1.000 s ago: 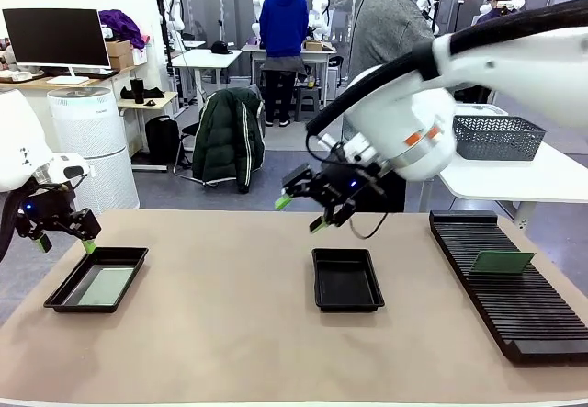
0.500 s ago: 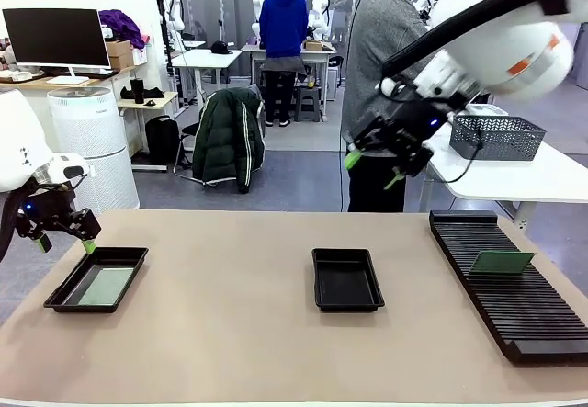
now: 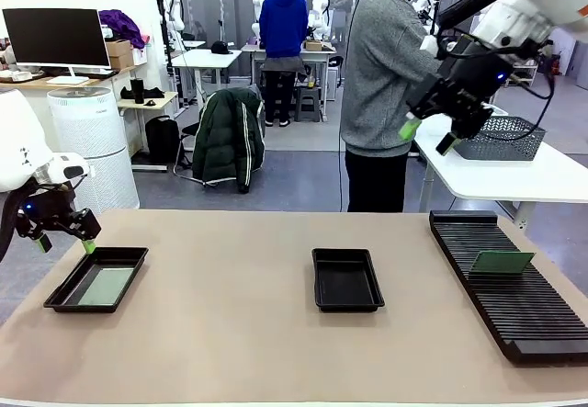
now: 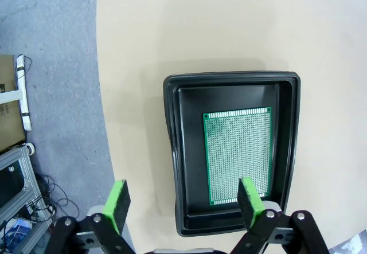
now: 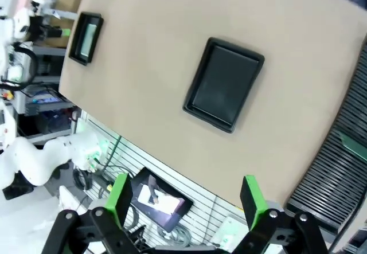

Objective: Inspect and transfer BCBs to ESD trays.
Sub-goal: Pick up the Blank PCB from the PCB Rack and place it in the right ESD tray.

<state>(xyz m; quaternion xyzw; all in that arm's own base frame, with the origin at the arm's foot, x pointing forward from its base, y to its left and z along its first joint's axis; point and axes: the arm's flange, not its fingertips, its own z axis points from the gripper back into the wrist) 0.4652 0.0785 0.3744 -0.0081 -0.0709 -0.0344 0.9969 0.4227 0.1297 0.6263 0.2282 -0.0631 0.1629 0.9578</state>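
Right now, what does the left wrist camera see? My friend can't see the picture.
A thin green rectangular circuit board lies flat inside a shallow black plastic tray on a tan table, seen from above. The left tool rises from the bottom edge, its two green-padded fingers open and holding nothing, with grey floor at the left.

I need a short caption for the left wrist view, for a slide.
Left gripper, jaws open, hovers above a black ESD tray holding one green PCB on the tan table.
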